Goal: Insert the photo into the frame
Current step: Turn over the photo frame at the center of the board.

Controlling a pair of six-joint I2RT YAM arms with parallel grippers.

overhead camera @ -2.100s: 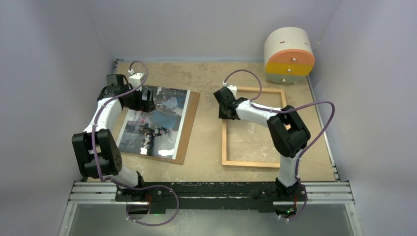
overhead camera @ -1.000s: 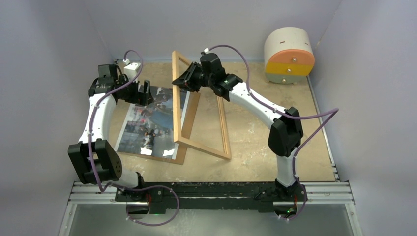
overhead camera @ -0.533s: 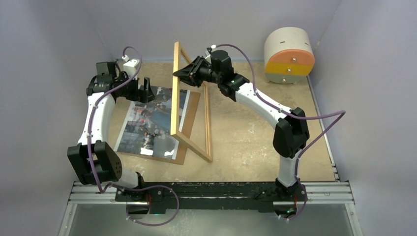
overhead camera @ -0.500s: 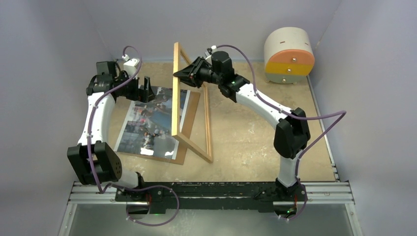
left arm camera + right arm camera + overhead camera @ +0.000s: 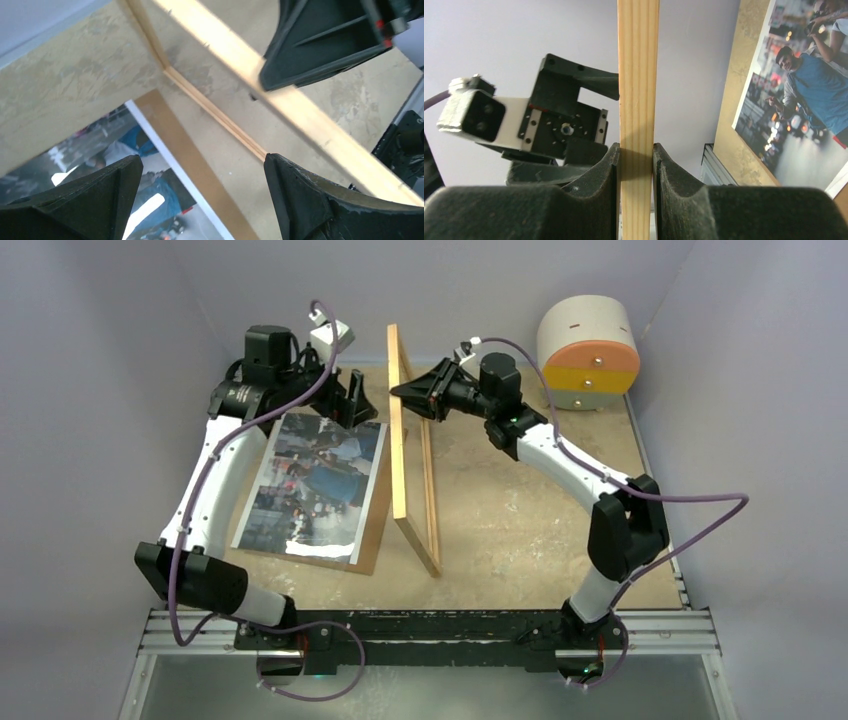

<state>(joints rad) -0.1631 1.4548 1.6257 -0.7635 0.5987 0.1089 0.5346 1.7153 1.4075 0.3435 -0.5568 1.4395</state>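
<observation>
The frame stands on edge, almost upright, its low corner on the table near the middle. My right gripper is shut on the frame's raised side rail, and both pads press the wood in the right wrist view. The photo lies face up on the brown backing panel at the left. My left gripper hangs open over the photo's far right corner, just left of the frame. Between its fingers I see the photo, the panel and the frame's rail.
A round cream drawer unit with orange and yellow fronts stands at the back right corner. Grey walls close in the table on the left, back and right. The metal rail carrying both arm bases runs along the near edge.
The right arm has tipped the frame more upright and carried it left toward the middle of the table. The left arm has risen and swung right, from over the photo's far edge toward the frame.
</observation>
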